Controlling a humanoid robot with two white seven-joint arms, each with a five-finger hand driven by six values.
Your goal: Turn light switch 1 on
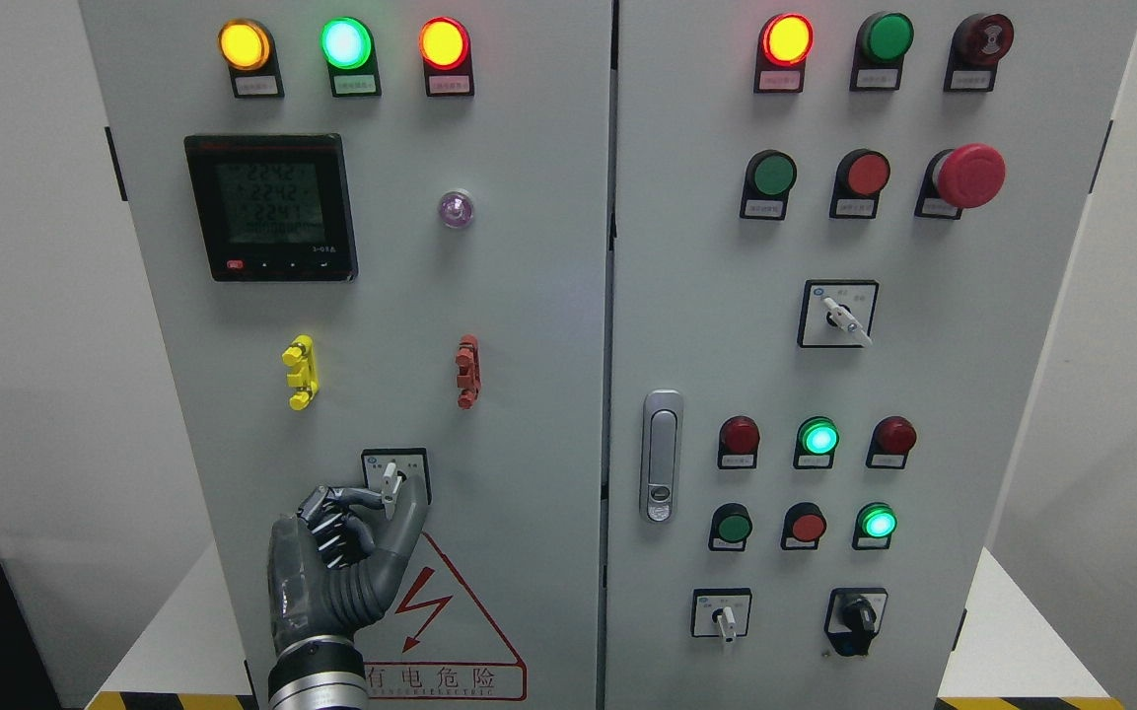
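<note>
A rotary selector switch (pixel 391 480) with a white handle sits in a black-framed plate low on the left cabinet door (pixel 529 394). The handle points straight up and down. My left hand (pixel 383 505) reaches up from the bottom edge, its index finger (pixel 343 494) curled in from the left and the thumb (pixel 410 528) pressing from the lower right. Finger and thumb pinch the lower end of the handle. My right hand does not show.
Above the switch are a yellow clip (pixel 300 372), a red clip (pixel 467 371), a digital meter (pixel 270 207) and lit indicator lamps (pixel 346 43). The right door carries push buttons, a red emergency stop (pixel 968 176), further selector switches (pixel 836 314) and a door latch (pixel 662 456).
</note>
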